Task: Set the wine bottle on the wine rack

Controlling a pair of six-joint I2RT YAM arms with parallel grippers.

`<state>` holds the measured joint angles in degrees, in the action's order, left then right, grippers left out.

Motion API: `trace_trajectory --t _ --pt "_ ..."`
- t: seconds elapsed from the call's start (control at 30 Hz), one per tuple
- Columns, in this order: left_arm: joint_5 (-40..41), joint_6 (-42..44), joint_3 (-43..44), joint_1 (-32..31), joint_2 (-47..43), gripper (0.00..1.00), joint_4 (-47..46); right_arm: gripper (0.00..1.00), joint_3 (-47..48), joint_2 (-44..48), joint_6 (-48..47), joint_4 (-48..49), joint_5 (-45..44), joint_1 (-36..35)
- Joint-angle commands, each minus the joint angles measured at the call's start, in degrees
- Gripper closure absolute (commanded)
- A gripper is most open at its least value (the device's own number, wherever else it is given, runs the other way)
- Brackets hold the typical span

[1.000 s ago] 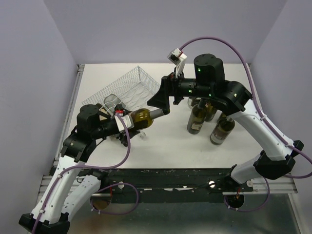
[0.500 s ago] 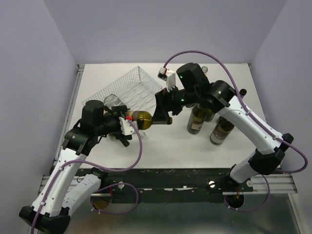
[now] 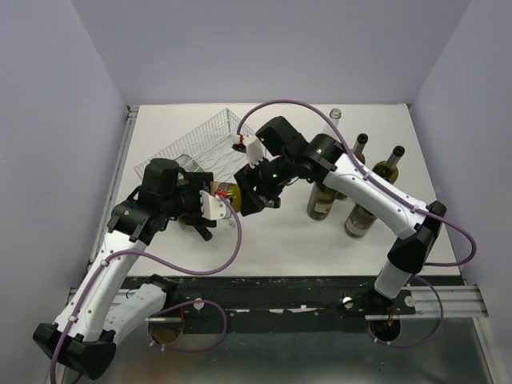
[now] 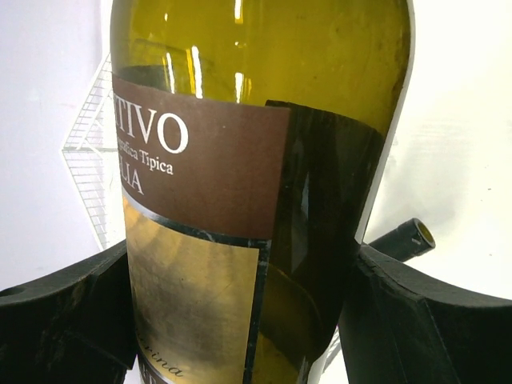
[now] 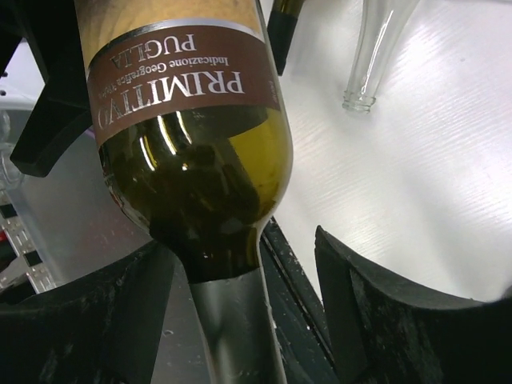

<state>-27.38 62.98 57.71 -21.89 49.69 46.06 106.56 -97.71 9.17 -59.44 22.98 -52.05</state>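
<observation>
The left hand (image 3: 206,204) grasps the wine bottle (image 3: 227,192) body just beside the wine rack (image 3: 210,138), while the right hand (image 5: 240,320) straddles the neck, closing.

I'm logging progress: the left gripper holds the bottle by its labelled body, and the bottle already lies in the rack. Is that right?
Not quite. The left gripper does hold the bottle by its labelled body, but the bottle is not in the rack: the top view shows it held in the air beside the rack, with the right gripper around its neck.
</observation>
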Motion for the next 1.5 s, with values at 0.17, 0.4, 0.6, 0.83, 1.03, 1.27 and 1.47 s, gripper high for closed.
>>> trace_trajectory --t 0.17,0.4,0.6,0.83,1.03,1.27,1.47 --pt "-1.5 -0.6 2.8 -1.0 -0.6 1.00 -6.1 0.29 1.0 -2.7 -0.6 0.2 -0.6 -3.0" --pt "-0.8 -2.8 2.1 -1.0 -0.6 1.00 -8.4 0.64 -1.4 -2.4 -0.1 1.3 -1.3 -3.3" --pt "-0.3 -5.8 1.1 -1.0 -1.1 0.91 -11.3 0.99 -2.3 -2.0 0.5 1.3 -4.0 -3.5" --pt "1.4 -6.9 -3.6 -1.0 -4.2 0.01 -16.4 0.99 -3.2 0.1 2.3 3.1 -9.3 -3.4" --pt "1.4 -5.4 -6.7 -1.0 -6.7 0.01 -16.3 0.99 -3.0 2.2 5.0 3.0 -18.0 -3.4" --pt "0.1 -6.6 -9.3 -1.0 -9.6 0.01 -16.9 0.99 -2.6 5.0 5.5 1.5 -22.5 -3.4" --pt "-0.7 -4.0 -10.3 -1.0 -10.1 0.01 -16.1 0.99 -1.8 6.2 4.7 -0.8 -24.6 -3.5"
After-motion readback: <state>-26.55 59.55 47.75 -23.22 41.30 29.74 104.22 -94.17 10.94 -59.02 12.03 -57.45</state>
